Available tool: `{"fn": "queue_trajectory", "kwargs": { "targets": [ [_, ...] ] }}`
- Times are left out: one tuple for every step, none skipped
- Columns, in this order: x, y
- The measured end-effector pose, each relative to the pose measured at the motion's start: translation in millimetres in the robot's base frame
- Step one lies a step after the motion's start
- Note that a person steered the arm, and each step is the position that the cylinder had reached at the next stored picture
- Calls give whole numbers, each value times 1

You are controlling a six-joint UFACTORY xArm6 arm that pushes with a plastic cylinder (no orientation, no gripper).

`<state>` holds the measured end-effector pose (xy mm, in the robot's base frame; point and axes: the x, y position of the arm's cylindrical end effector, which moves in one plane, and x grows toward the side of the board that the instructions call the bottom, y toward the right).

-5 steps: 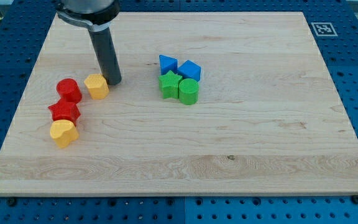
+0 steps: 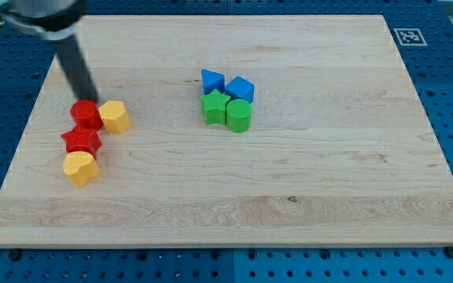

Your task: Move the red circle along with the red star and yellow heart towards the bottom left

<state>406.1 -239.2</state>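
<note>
My tip (image 2: 86,101) sat at the top edge of the red circle (image 2: 86,114), touching or nearly so; no gripper on this rod, so no jaw state to tell. Red circle was at the worktop's (image 2: 305,181) left, yellow hexagon (image 2: 115,115) touching its right, red star (image 2: 81,141) just below it, yellow heart (image 2: 79,167) under that. Blue triangle (image 2: 211,80), blue cube (image 2: 241,88), green star (image 2: 214,107) and green cylinder (image 2: 238,115) clustered near centre.

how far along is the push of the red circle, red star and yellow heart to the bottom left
Done: nothing yet; the red circle, red star and yellow heart sit clustered at the view's left. In hand: my tip is at the circle's top edge. Left: the group is at mid-height on the board, short of the bottom left corner.
</note>
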Motion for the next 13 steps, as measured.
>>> {"fn": "queue_trajectory", "kwargs": {
  "targets": [
    [0, 3],
    [1, 30],
    [17, 28],
    [29, 25],
    [39, 25],
    [50, 25],
    [54, 24],
    [54, 20],
    [57, 20],
    [57, 20],
    [58, 20],
    [64, 20],
    [72, 20]
  ]
}}
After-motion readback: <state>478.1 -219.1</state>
